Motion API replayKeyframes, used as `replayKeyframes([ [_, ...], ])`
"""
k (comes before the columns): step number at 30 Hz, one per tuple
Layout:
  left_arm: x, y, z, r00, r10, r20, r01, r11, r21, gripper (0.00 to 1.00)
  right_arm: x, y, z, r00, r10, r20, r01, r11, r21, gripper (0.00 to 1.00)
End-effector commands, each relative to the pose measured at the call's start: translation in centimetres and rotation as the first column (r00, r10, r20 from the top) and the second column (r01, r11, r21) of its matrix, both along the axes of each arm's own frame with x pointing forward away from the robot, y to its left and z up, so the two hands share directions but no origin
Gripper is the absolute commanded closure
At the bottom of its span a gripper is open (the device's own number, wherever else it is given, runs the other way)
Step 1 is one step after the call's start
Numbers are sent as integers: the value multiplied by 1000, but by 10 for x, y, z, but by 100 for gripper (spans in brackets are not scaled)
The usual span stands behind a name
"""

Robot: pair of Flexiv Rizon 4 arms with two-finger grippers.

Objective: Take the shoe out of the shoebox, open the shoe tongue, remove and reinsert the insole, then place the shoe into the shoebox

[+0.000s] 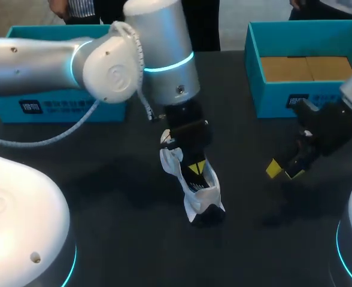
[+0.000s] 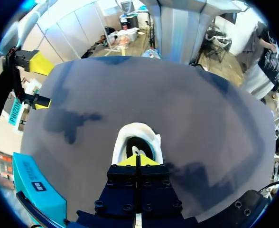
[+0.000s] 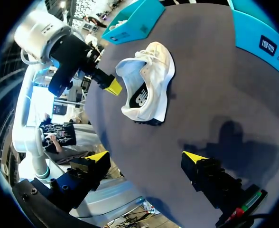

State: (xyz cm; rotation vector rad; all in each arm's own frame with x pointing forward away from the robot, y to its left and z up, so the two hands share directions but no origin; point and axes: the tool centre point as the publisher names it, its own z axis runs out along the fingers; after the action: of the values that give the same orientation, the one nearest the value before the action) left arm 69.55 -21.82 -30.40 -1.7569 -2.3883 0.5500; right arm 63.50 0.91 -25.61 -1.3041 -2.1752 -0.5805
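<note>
Downward, the left tool points at the shoe.

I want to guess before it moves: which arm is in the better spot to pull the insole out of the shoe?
Probably left. The left gripper sits at the white shoe's opening, fingers shut together. The right gripper hangs open off to the side, apart from the shoe, holding nothing.

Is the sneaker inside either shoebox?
No, the white sneaker stands out on the dark table.
</note>
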Motion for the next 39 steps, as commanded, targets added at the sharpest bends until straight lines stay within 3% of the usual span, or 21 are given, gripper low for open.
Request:
replayKeyframes([
  [1, 1, -3, 3, 999, -29, -19, 30, 997, 77, 100, -1, 0, 0, 1000, -2, 1, 2, 1000, -2, 0],
  [17, 2, -3, 0, 998, -45, -37, 48, 996, 78, 100, -1, 0, 0, 1000, -2, 1, 2, 1000, -2, 0],
  [25, 4, -8, -13, 993, -95, -70, 104, 985, 137, 100, -1, 0, 0, 1000, -2, 1, 2, 1000, -2, 0],
  [39, -11, -13, -44, 975, -199, -96, 216, 947, 239, 100, -2, -2, 1, 1000, -6, 2, 6, 1000, -3, 0],
])
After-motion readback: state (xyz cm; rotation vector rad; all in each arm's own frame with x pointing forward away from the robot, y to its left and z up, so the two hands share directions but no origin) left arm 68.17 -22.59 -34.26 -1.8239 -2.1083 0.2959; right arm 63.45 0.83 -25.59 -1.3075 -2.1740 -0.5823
